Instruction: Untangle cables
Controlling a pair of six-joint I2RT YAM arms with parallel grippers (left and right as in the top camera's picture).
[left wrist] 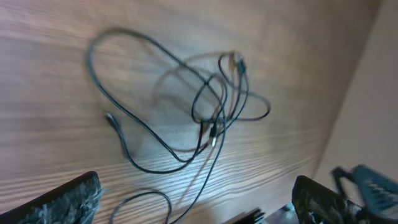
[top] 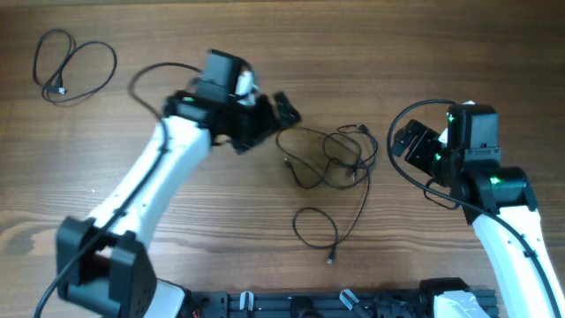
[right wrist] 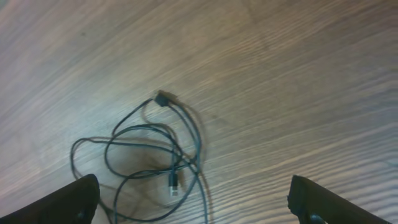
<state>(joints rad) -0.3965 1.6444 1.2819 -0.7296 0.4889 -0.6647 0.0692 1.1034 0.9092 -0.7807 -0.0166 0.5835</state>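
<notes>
The cables [top: 331, 157] lie as a loose black tangle on the wooden table's middle, with one loop trailing toward the front [top: 316, 231]. My left gripper [top: 269, 124] hovers open just left of the tangle, nothing between its fingers. In the left wrist view the cables [left wrist: 211, 106] spread ahead of the open left gripper [left wrist: 193, 208]. My right gripper [top: 413, 146] stands open just right of the tangle. The right wrist view shows the cables [right wrist: 155, 163], with a plug [right wrist: 174, 182] lying in the knot, above and left of the open right gripper [right wrist: 196, 202].
A separate black cable [top: 71, 66] lies in loops at the table's far left back corner. The arms' own thicker black leads [top: 150, 75] curve beside each wrist. The table's edge [left wrist: 348, 106] shows at the right of the left wrist view.
</notes>
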